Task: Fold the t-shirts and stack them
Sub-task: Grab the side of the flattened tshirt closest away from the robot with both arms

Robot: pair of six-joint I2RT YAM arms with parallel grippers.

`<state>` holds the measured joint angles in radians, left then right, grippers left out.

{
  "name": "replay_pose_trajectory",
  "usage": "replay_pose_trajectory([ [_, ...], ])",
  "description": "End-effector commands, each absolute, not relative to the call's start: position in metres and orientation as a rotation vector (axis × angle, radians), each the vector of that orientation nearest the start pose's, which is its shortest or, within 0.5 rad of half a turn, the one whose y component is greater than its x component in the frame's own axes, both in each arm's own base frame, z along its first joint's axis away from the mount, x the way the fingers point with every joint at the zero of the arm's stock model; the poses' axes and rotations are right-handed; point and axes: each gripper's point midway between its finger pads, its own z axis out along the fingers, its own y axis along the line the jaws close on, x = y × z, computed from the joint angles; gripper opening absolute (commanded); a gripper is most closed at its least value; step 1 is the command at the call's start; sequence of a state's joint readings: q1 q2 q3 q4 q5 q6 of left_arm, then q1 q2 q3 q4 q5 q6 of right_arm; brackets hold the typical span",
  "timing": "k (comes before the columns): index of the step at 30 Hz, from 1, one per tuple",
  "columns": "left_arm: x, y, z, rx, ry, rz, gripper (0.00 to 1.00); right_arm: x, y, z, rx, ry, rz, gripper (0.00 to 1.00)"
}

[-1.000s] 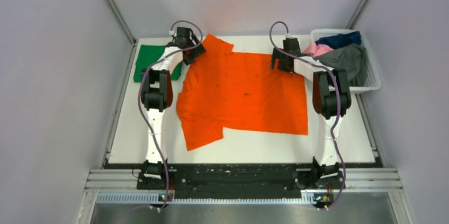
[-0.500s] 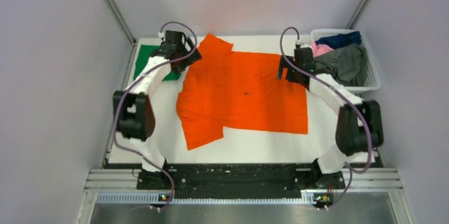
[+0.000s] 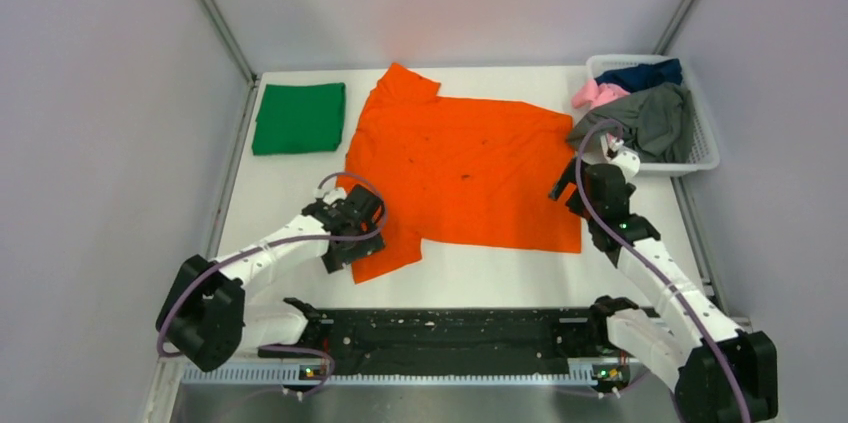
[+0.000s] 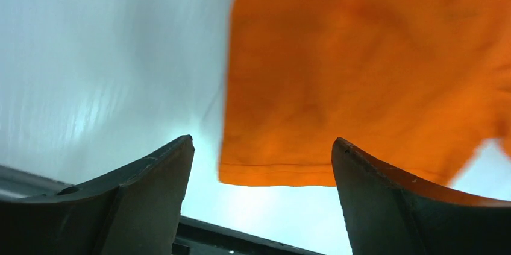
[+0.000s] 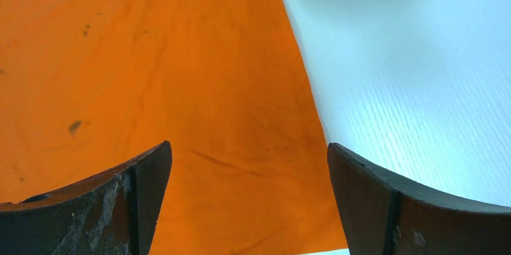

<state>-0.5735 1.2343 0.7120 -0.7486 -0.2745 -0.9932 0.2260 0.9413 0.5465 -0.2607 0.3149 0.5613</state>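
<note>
The orange t-shirt [image 3: 465, 168] lies spread flat on the white tabletop [image 3: 470, 278]. Its two sleeves are on its left side, its straight hem is on its right, and tiny dark specks are scattered over the cloth.

My left end effector [image 3: 372, 233] sits over the shirt's near left sleeve. Its jaws are spread wide with nothing between them. In the left wrist view, that sleeve's stitched hem lies in front of the gap between the fingers [image 4: 138, 195]. I cannot tell whether they touch the cloth.

My right end effector [image 3: 575, 188] is at the shirt's right edge, toward the near corner. It is also spread wide and empty. In its wrist view, the edge of the orange cloth runs down between the fingers [image 5: 114, 201].

Off the shirt's far left corner a green t-shirt [image 3: 299, 118] lies folded into a neat rectangle, with a strip of bare tabletop between the two.

Off the far right corner stands a white lattice basket [image 3: 705, 148]. It holds a grey t-shirt [image 3: 655, 118], a pink one [image 3: 598, 93] and a navy one [image 3: 645, 73]. The grey one spills over the rim toward the orange shirt.
</note>
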Motion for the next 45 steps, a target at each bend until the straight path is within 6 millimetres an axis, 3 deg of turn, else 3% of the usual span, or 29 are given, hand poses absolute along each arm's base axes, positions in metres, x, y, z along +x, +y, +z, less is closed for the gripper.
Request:
replay_pose_trajectory([
  [1,0.179,-0.101,0.026,-0.81,2.638,0.012,0.85,0.298,0.03,0.138,0.579,1.989,0.15,0.99],
  [4,0.175,-0.106,0.018,-0.837,2.649,-0.036,0.76,0.297,0.032,0.134,0.566,2.008,0.146,0.99],
  [10,0.159,-0.106,0.008,-0.855,2.696,-0.061,0.68,0.299,0.033,0.124,0.558,2.056,0.129,0.99],
  [20,0.137,-0.106,0.012,-0.856,2.754,-0.109,0.67,0.301,0.034,0.117,0.553,2.096,0.108,0.99],
  [25,0.145,-0.111,0.009,-0.833,2.754,-0.106,0.61,0.301,0.032,0.118,0.552,2.093,0.099,0.99],
  [30,0.154,-0.114,0.004,-0.802,2.772,-0.051,0.47,0.299,0.029,0.118,0.552,2.097,0.079,0.99],
  [33,0.156,-0.115,0.0,-0.772,2.798,-0.019,0.3,0.297,0.026,0.118,0.555,2.098,0.057,0.99],
  [36,0.159,-0.118,-0.002,-0.747,2.808,-0.015,0.22,0.292,0.022,0.117,0.562,2.104,0.032,0.99],
  [39,0.16,-0.119,-0.002,-0.727,2.812,-0.017,0.0,0.284,0.02,0.113,0.58,2.117,0.029,0.99],
  [45,0.158,-0.119,0.003,-0.709,2.799,-0.058,0.0,0.244,0.015,0.081,0.664,2.244,-0.01,0.93],
])
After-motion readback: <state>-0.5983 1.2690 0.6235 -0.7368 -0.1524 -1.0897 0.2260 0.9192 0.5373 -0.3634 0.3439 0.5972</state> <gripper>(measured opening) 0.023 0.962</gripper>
